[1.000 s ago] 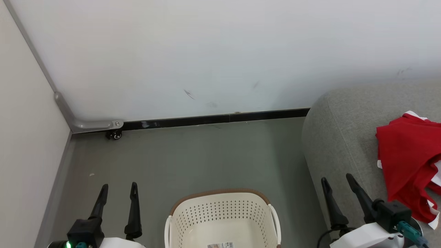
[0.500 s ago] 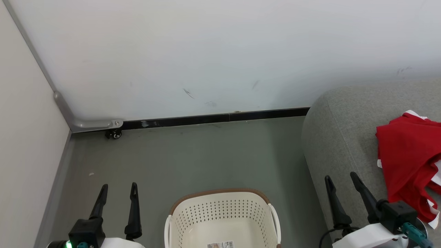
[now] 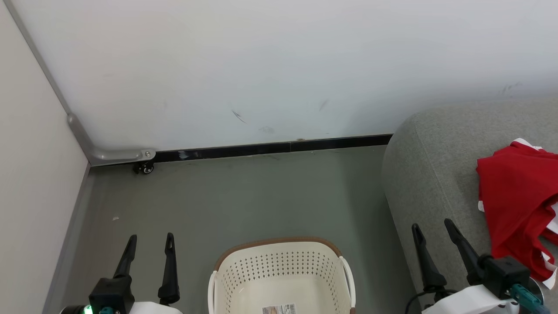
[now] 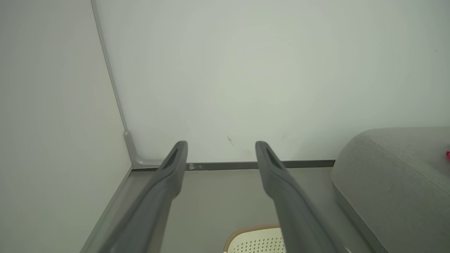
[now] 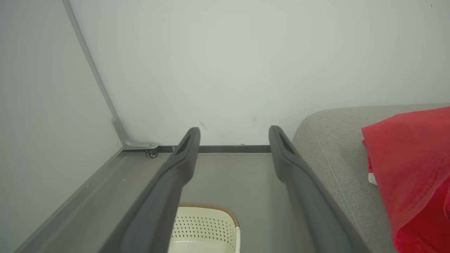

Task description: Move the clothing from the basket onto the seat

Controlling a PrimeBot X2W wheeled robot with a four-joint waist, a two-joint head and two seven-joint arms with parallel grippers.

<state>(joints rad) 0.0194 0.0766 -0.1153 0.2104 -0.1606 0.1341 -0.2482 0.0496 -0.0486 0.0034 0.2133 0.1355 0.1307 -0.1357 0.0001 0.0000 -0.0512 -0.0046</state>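
Basket (image 3: 279, 240) on floor (image 3: 244, 196), centre-front, w/ label (image 3: 279, 309) on its bottom; L gripper (image 3: 150, 237) to its left, R gripper (image 3: 432, 224) to its right, by left edge of seat (image 3: 431, 174). Seat at right, wall (image 3: 261, 65) behind it; clothing (image 3: 514, 205) lies on seat, just right of R gripper. Caster (image 3: 146, 168) in far-left corner, at wall base.

The bright red soft fabric clothing with white trim (image 3: 516, 205) is seen crumpled in a heap on top of the large light grey upholstered seat (image 3: 431, 174), which is rounded at its corner. The cream-white perforated plastic basket with a brown rim (image 3: 279, 270) is placed upright on the grey floor (image 3: 244, 196) near the seat, and its labelled bottom is left uncovered.
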